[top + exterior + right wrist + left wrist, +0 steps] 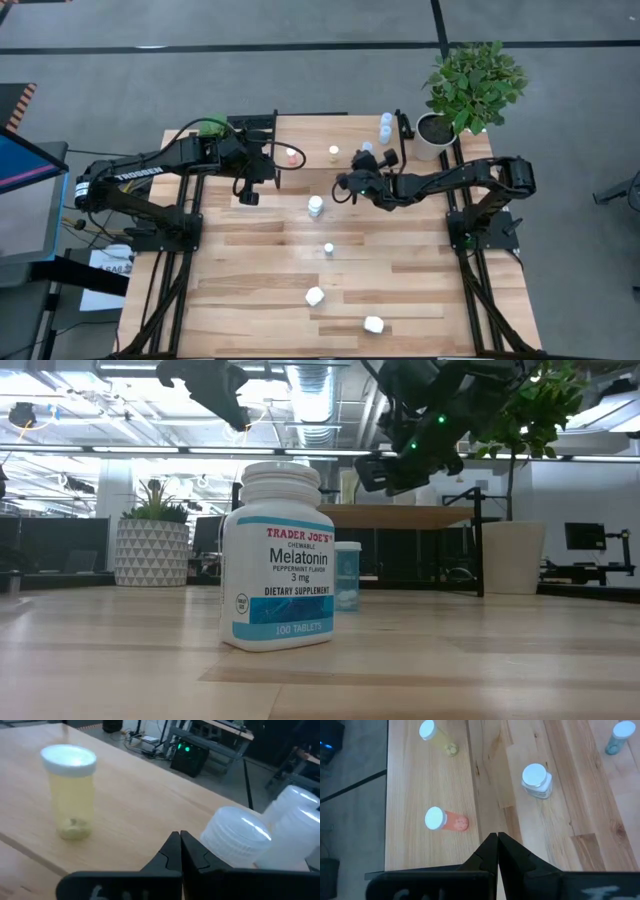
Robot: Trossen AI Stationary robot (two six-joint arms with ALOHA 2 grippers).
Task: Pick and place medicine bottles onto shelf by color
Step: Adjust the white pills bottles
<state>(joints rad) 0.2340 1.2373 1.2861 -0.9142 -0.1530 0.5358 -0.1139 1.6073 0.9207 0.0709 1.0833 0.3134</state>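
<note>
The shelf (345,132) stands at the table's far edge. On it stand an orange bottle (292,155), a yellow bottle (334,153) and several white-lidded bottles (385,127) at its right end. On the table stand a white bottle (315,206), a small pale-blue bottle (328,249) and two white bottles near the front (314,296) (373,324). My left gripper (497,839) hovers shut, left of the orange bottle (446,820). My right gripper (179,838) hovers shut and nearly level, facing the yellow bottle (70,790) and the white lids (240,837).
A potted plant (470,85) stands at the table's far right corner. In the low view the white Melatonin bottle (277,555) stands closest, the pale-blue one (347,575) behind it. The shelf's black leg (479,545) shows on the right.
</note>
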